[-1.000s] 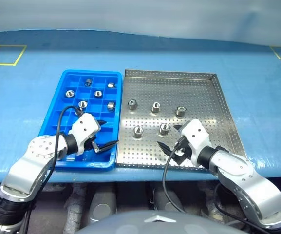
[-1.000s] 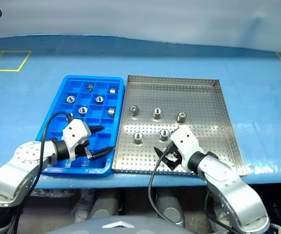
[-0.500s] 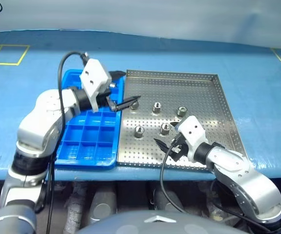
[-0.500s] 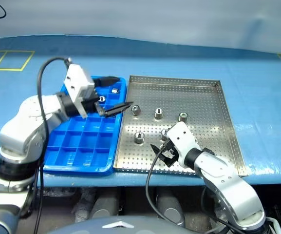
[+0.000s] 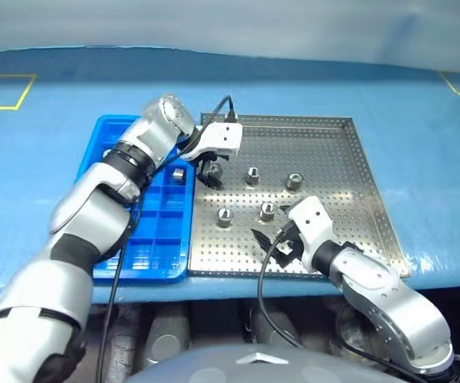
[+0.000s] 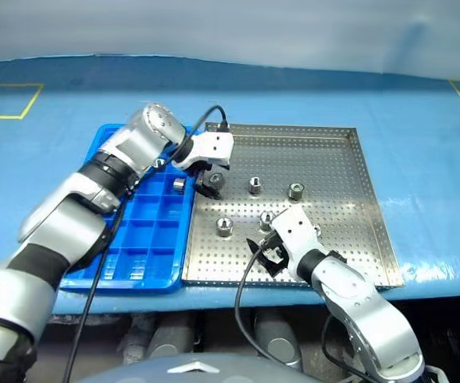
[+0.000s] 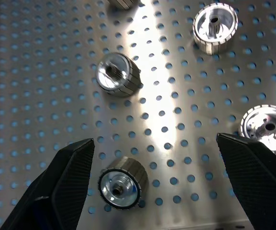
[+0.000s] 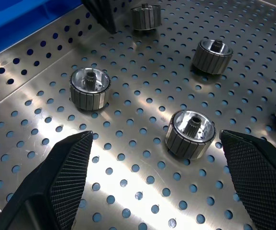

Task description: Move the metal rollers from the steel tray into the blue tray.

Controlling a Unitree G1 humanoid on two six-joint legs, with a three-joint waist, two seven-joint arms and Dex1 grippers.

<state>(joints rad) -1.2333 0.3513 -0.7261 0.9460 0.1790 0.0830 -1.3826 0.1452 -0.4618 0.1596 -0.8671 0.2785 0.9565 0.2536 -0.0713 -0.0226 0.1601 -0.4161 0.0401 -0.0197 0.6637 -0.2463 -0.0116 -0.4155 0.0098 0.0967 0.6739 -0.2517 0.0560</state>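
Several metal rollers stand on the steel tray [image 5: 333,152]: three at the back [image 5: 252,175] [image 5: 294,181] and two nearer [image 5: 224,216] [image 5: 268,211]. My left gripper [image 5: 210,171] points down over the tray's far-left part, open, just above the perforated floor; in the left wrist view one roller [image 7: 121,183] lies between its fingers [image 7: 66,191] and another [image 7: 118,79] beyond. My right gripper [image 5: 276,243] hovers open over the tray's near part, with two rollers [image 8: 90,87] [image 8: 190,132] just ahead of it. The blue tray [image 5: 154,239] lies left of the steel one, a roller [image 5: 178,174] in one compartment.
Both trays rest on a blue table cover [image 5: 46,175] whose front edge runs just below them. Yellow tape squares [image 5: 2,89] mark the far corners. My left forearm crosses over the blue tray. Black cables trail from both wrists.
My left arm has swung from the near part of the blue tray up and across to the steel tray's far-left part, its gripper turning downward. The right gripper has stayed put.
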